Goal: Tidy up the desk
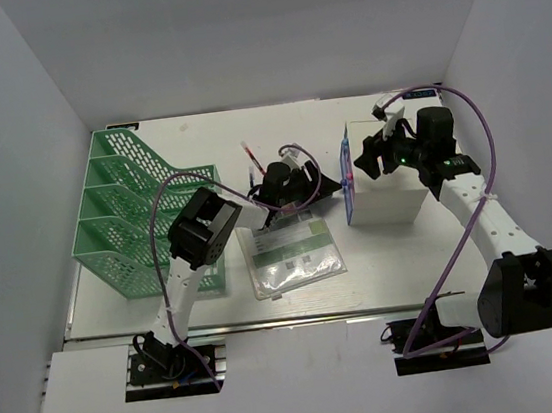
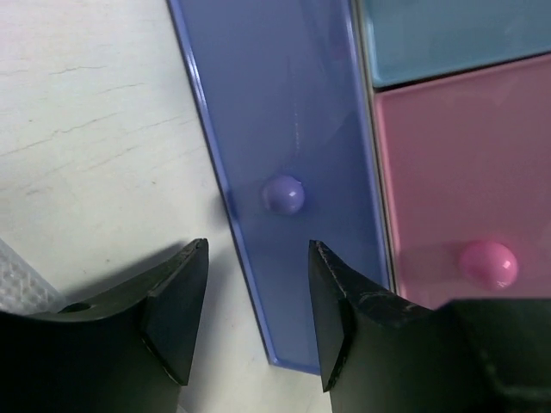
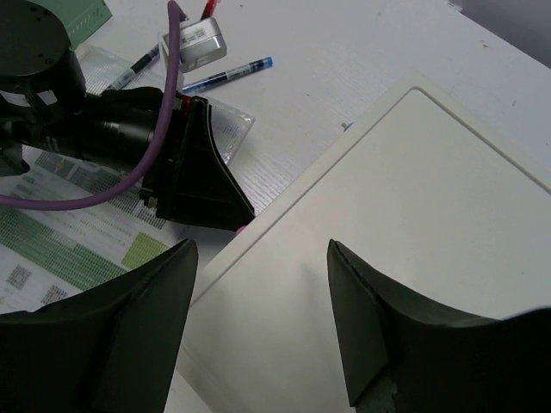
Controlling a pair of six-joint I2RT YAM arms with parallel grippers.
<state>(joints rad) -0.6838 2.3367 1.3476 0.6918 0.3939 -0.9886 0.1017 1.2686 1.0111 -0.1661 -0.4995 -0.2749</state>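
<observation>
- Desk: broad, flat white top, matt, with faint hairline marks. It lies beneath both pairs of fingers and runs well beyond them on every side. Judged stiff, heavy and fixed, so it is not a thing to grip; hold belongs on the things it bears.
- File rack: green mesh in stepped compartments, well apart from either pair of fingers.
- Drawer box: white, smooth and hard-edged. Its flat top lies directly under the right gripper, whose fingers stand wide apart and hold nothing. The top is probably slippery and offers no purchase.
- Plastic sleeve: clear and glossy over a printed sheet. Likely thin, limp and slippery. It lies beside and behind the left fingers.
- Blue drawer front: translucent, smooth plastic, just ahead of the left gripper, whose fingers are partly open and empty.
- Purple knob: small, round and glossy, ahead of the left fingertips and in line with the gap between them, untouched. Judged the natural hold for that drawer, though apt to slip.
</observation>
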